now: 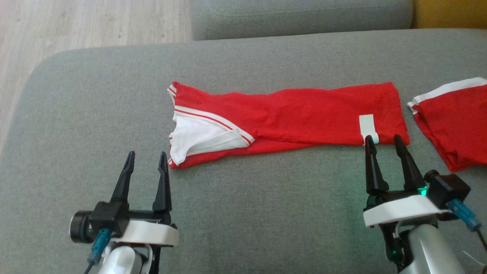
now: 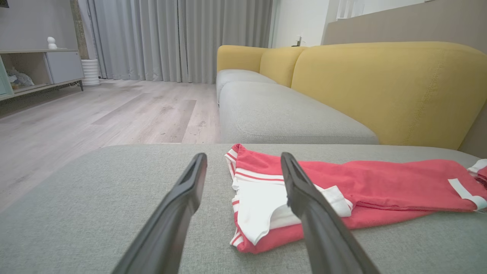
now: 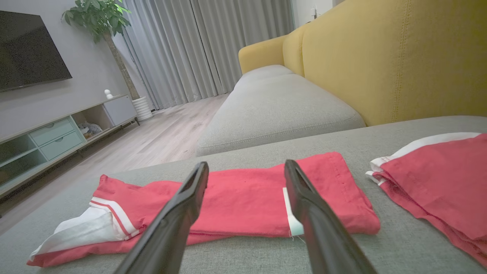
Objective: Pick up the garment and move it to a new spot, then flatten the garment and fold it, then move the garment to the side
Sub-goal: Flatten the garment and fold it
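Item: one red garment (image 1: 304,114) with white trim, folded into a long narrow strip. We find it lying flat across the middle of the grey cushion (image 1: 95,114), lengthwise from left to right. Its white-lined collar end points to the cushion's left side and its hem end to the cushion's right side. A small white tag (image 1: 368,128) sits on the hem end, at the edge nearest the cushion's front. Left gripper (image 1: 147,153): fingers spread wide with nothing between them. It sits over the cushion's front left part, its tips just beside the garment's collar corner. We cannot tell whether the nearer tip touches the cloth. Right gripper (image 1: 383,137): fingers also spread wide and holding nothing. It sits over the cushion's front right part, its tips at the garment's front edge, and one tip overlaps the white tag. We cannot tell whether there is contact. Also noted: a second red piece (image 1: 456,125) with a white band, lying at the cushion's right edge, apart from the garment. A yellow sofa back (image 2: 380,87) rises behind the cushion, and pale wooden floor (image 1: 76,26) lies beyond its left side.
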Motion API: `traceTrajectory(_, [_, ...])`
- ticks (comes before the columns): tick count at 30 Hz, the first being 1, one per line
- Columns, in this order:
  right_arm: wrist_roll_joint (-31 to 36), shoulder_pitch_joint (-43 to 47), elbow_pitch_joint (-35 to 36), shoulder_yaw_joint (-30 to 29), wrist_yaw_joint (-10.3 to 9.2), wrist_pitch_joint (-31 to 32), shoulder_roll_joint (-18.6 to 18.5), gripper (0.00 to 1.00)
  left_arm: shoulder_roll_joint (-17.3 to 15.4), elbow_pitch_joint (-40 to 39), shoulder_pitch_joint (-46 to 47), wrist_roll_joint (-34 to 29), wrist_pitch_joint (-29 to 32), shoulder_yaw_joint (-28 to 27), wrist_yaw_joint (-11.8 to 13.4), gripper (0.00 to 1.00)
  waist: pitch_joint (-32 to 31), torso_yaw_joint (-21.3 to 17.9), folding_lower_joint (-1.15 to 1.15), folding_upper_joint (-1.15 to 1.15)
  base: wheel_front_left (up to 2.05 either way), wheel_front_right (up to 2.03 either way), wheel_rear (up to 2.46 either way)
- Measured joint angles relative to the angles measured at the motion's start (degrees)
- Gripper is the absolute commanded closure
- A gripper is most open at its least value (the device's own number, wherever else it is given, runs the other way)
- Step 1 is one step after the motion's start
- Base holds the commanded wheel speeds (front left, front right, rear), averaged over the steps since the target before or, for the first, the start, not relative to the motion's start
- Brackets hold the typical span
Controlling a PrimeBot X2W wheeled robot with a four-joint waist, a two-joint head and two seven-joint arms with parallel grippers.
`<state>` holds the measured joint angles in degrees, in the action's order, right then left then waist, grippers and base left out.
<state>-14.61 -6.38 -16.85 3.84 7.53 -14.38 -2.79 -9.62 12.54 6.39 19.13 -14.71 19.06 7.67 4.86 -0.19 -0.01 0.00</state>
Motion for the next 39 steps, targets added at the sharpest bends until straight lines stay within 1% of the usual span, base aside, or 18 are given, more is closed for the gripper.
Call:
traceTrajectory(4, [0.00, -0.28, 0.18, -0.69, 0.00, 0.00, 0.02, 0.00, 1.19, 0.19, 0.48, -2.29, 0.00, -1.25, -2.52, 0.00, 1.23, 0.46, 0.00, 0.00, 0.00, 0.00, 0.00])
traceTrajectory(6, [0.37, -1.13, -0.80, -1.45, 0.00, 0.00, 0.03, 0.00, 1.78, 0.48, 0.85, -3.22, 0.00, -2.04, -3.59, 0.00, 2.08, 0.78, 0.01, 0.00, 0.00, 0.00, 0.00])
traceTrajectory(10, [3.14, -5.42, -4.88, -6.13, 0.01, 0.99, 0.10, 0.00, 3.14, 0.88, 3.02, -4.63, 0.00, -2.75, -4.95, 0.00, 3.96, 1.50, 0.01, 0.00, 0.00, 0.00, 0.00])
traceTrajectory(13, [5.59, -9.68, -9.53, -11.25, 0.01, 3.03, 0.10, 0.00, 4.06, 1.49, 4.10, -5.53, 0.00, -3.04, -6.23, 0.00, 5.48, 2.12, 0.02, 0.00, 0.00, 0.00, 0.00])
traceTrajectory(14, [7.49, -12.55, -13.56, -15.27, 0.01, 4.68, 0.08, 0.00, 4.72, 1.58, 4.19, -6.08, 0.00, -3.61, -6.76, 0.00, 6.41, 2.66, 0.02, 0.00, 0.00, 0.00, 0.00])
traceTrajectory(16, [10.17, -14.93, -17.35, -19.46, 0.01, 5.27, 0.08, 0.00, 5.06, 1.77, 4.38, -6.41, 0.00, -3.99, -7.38, 0.00, 7.16, 3.37, 0.02, 0.00, 0.00, 0.00, 0.00])
traceTrajectory(19, [13.47, -17.99, -22.87, -24.20, 0.01, 5.87, 0.07, 0.00, 5.46, 1.98, 5.53, -7.13, 0.00, -4.30, -8.26, 0.00, 8.02, 4.50, 0.02, 0.00, 0.00, 0.00, 0.00])
traceTrajectory(21, [15.66, -19.81, -26.07, -27.08, 0.01, 5.83, 0.10, 0.00, 5.68, 2.09, 6.30, -7.43, 0.00, -4.38, -8.32, 0.00, 8.53, 5.14, 0.02, 0.00, 0.00, 0.00, 0.00])
traceTrajectory(22, [16.70, -20.67, -27.51, -28.38, 0.01, 5.81, 0.10, 0.00, 5.84, 2.08, 6.54, -7.70, 0.00, -4.43, -8.78, 0.00, 8.74, 5.41, 0.02, 0.00, 0.00, 0.00, 0.00])
traceTrajectory(25, [19.73, -22.93, -31.11, -32.29, 0.01, 5.25, 0.10, 0.00, 6.42, 2.13, 6.62, -8.10, 0.00, -4.53, -9.22, 0.00, 9.30, 6.05, 0.02, 0.00, 0.00, 0.00, 0.00])
traceTrajectory(27, [20.63, -24.36, -33.79, -34.53, 0.01, 5.06, 0.08, 0.00, 6.56, 2.16, 6.62, -8.11, 0.00, -4.70, -9.25, 0.00, 9.60, 6.31, 0.01, 0.00, 0.00, 0.00, 0.00])
traceTrajectory(31, [23.32, -27.28, -37.65, -35.78, 0.00, 4.05, -0.30, 0.00, 6.62, 2.38, 6.62, -8.69, 0.00, -5.75, -9.71, 0.00, 10.24, 6.49, 0.01, 0.00, 0.00, 0.00, 0.00])
traceTrajectory(32, [23.32, -28.18, -38.74, -35.68, 0.00, 3.60, -0.44, 0.63, 6.64, 2.41, 6.63, -8.69, 0.00, -5.89, -9.71, 0.00, 10.33, 6.47, 0.01, 0.00, 0.00, 0.00, 0.00])
traceTrajectory(33, [23.32, -29.00, -39.82, -35.40, 0.00, 3.19, -0.56, 1.00, 6.64, 2.42, 6.63, -8.75, 0.00, -6.01, -9.73, 0.00, 10.37, 6.40, 0.01, 0.00, 0.00, 0.00, 0.00])
traceTrajectory(39, [23.88, -30.37, -42.61, -34.39, 0.01, 1.08, -0.12, 1.00, 6.72, 2.80, 6.63, -9.31, 0.00, -6.34, -10.04, 0.00, 9.36, 5.51, 0.01, 0.00, 0.00, 0.00, 0.00])
